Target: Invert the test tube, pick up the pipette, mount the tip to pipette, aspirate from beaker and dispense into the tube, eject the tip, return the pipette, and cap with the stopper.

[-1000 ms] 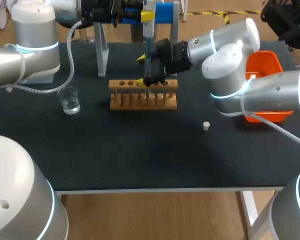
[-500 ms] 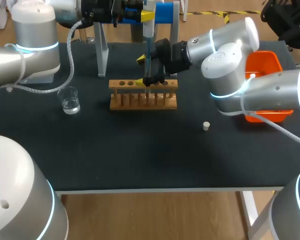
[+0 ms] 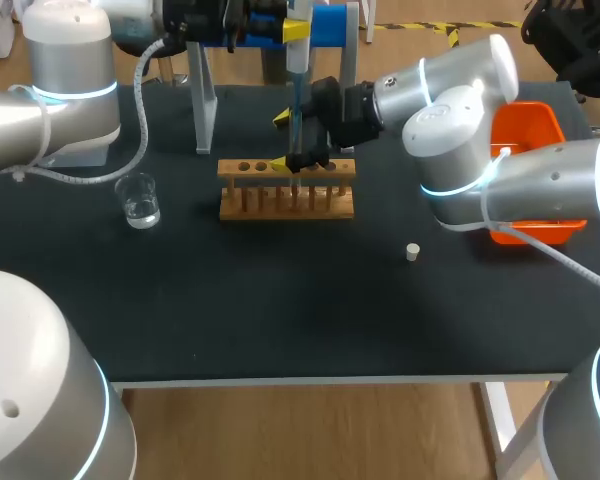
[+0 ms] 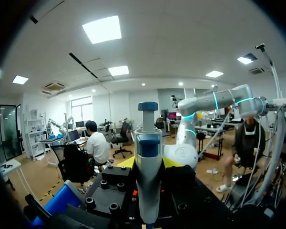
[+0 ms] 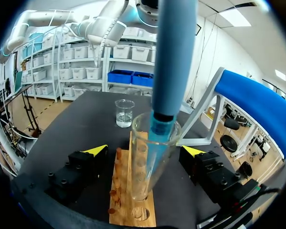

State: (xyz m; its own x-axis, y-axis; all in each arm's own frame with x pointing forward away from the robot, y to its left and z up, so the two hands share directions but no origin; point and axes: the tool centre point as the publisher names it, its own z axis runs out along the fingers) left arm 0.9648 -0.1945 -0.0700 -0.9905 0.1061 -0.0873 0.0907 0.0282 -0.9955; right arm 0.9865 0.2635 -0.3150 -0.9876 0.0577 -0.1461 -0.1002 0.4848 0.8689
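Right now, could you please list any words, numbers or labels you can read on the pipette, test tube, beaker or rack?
None: no readable print shows on the pipette, test tube, beaker or wooden rack; any fine markings they may bear are too small or blurred to tell.

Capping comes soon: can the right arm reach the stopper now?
Probably yes: the stopper lies alone near that arm; the right gripper must first leave the test tube.

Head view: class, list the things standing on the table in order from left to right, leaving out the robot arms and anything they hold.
beaker → wooden rack → stopper → orange bin
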